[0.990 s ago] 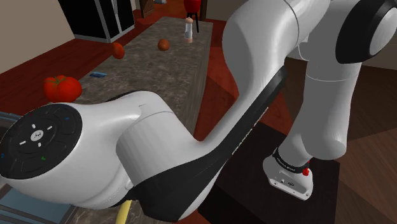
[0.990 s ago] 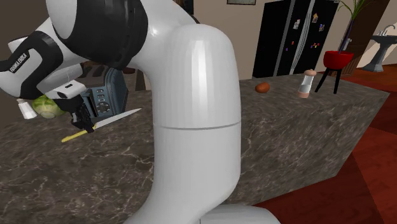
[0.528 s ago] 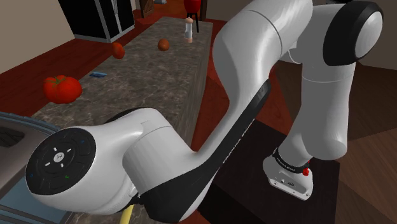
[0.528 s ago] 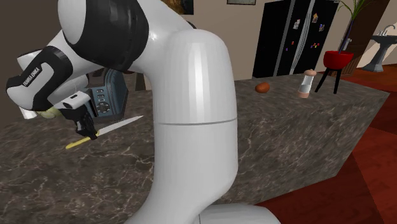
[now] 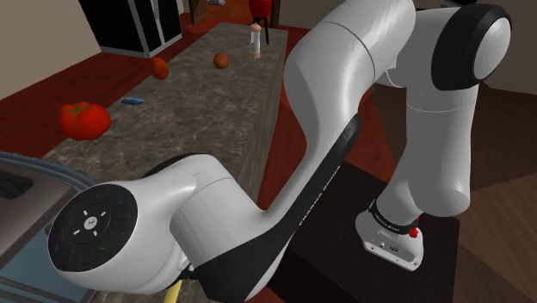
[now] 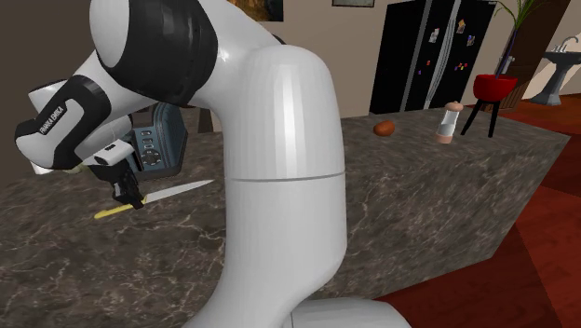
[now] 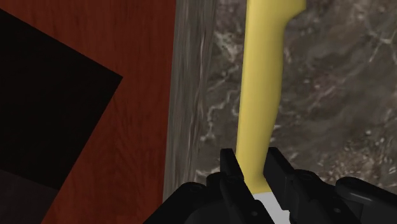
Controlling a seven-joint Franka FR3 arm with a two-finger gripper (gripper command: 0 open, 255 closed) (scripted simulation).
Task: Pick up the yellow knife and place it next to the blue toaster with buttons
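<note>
Placement is the step in hand: the gripper is clenched on the yellow knife where handle meets blade, holding it low over the stone counter, just in front of the dark bluish toaster. Next, I judge, it must lower it fully and then release. Compared with half a second ago, the blade lies flatter and lower.

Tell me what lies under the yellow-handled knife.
Under the knife, clasped by the gripper, lies the marbled grey-brown countertop, near its edge. The knife itself covers the strip directly beneath, so contact cannot be told.
</note>
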